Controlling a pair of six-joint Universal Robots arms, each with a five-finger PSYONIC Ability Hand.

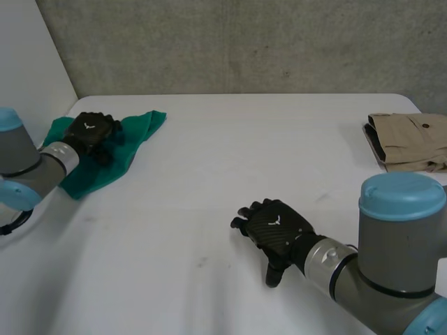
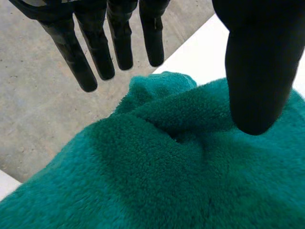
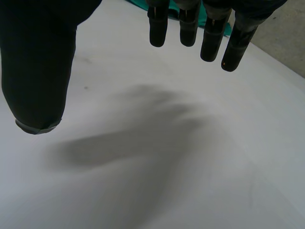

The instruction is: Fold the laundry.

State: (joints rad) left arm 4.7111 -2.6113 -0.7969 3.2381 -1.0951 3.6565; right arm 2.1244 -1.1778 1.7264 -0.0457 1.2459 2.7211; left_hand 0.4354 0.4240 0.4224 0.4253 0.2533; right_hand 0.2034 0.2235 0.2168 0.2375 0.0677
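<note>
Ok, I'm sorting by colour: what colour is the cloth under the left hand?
The fleecy cloth is teal green, clearest in the left wrist view.

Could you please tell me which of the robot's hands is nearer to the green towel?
Left. The left hand is directly over the green towel, fingers straight. The right hand is open over the bare table near its middle, well apart from the towel.

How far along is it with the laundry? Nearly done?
One piece looks done: a tan garment lies folded at the right edge of the table. In hand: the left hand is over the crumpled green towel, fingers straight, not gripping; the right hand hangs open above bare table. Left: folding the towel.
</note>
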